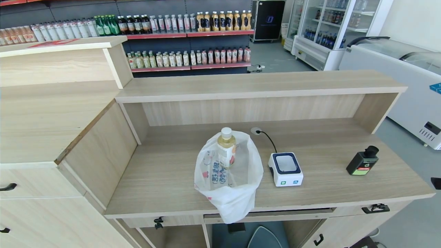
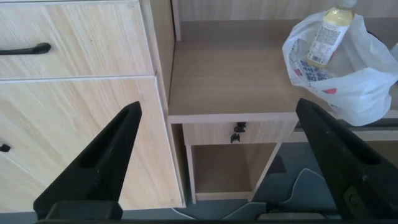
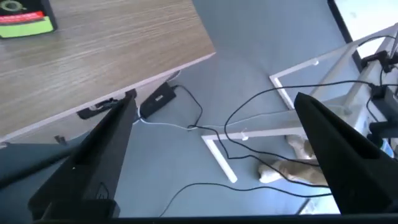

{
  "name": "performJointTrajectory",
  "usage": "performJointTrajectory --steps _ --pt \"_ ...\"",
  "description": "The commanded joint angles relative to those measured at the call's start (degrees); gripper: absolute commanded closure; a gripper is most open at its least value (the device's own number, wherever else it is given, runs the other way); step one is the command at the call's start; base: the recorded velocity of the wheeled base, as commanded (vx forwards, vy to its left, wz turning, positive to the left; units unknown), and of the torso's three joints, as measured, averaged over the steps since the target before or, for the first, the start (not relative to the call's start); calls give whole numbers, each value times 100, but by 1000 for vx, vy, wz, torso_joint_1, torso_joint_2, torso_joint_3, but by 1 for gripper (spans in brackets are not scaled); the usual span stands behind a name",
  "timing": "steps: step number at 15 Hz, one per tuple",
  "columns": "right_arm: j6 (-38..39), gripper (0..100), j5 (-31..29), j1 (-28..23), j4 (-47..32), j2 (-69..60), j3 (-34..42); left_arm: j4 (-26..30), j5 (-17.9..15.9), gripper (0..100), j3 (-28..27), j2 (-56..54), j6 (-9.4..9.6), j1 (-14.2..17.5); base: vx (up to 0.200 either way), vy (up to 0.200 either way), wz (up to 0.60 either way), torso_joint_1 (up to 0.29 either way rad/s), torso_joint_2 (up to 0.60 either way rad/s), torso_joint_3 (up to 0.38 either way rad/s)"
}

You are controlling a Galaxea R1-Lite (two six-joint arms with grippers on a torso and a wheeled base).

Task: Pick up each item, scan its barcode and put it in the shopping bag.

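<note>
- A thin white plastic shopping bag (image 1: 228, 182) with red and blue print stands open on the pale wooden checkout counter (image 1: 165, 182). It sits near the front edge, and its lower fold droops over that edge.
- 1 clear bottle of yellow drink (image 1: 226, 146) with a white cap stands upright inside the bag, its cap rising above the bag's mouth.
- A white square barcode scanner (image 1: 285, 168) with a dark blue frame around its window sits just beside the bag, at the bag's 3 o'clock in the head view.
- A thin black cable (image 1: 268, 138) runs from the scanner toward 11 o'clock to a round hole in the counter.
- A small black bottle (image 1: 362, 161) with a black cap and a green and red label rests on the counter at the scanner's 3 o'clock, well apart from it, and nothing touches it.
- The left gripper (image 2: 219, 107) hangs off the counter, before the pale wooden drawer cabinet (image 2: 74, 93). Its 2 black fingers are spread wide with nothing between them.
- The right gripper (image 3: 216, 99) hangs over the grey floor (image 3: 261, 37) past the counter's end, above loose black cables (image 3: 249, 124). Its fingers are likewise released and empty.
</note>
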State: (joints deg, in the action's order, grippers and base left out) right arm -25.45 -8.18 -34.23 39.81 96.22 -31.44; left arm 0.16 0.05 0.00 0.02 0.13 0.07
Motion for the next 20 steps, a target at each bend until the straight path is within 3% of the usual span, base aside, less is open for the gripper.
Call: performJointTrajectory --steps 1,5,7,12,15,20 --pt "-487 0 27 -374 18 1109 -714 2 4 0 0 -2 -5 1 0 0 0 0 0 0" --pt "-961 0 212 -418 9 1619 -1444 2 4 0 0 -2 4 1 0 0 0 0 0 0" --pt "-1084 0 994 -391 0 1892 -1769 2 4 0 0 -2 4 1 0 0 0 0 0 0" --pt "-1225 0 1451 -356 0 2401 -2481 2 4 0 0 -2 4 10 0 0 0 0 0 0" --pt "-1225 0 2251 -259 -35 2586 -2595 2 -5 0 0 -2 -5 1 0 0 0 0 0 0" --pt "-1225 0 2497 22 -35 2814 -2666 2 4 0 0 -2 4 1 0 0 0 0 0 0"
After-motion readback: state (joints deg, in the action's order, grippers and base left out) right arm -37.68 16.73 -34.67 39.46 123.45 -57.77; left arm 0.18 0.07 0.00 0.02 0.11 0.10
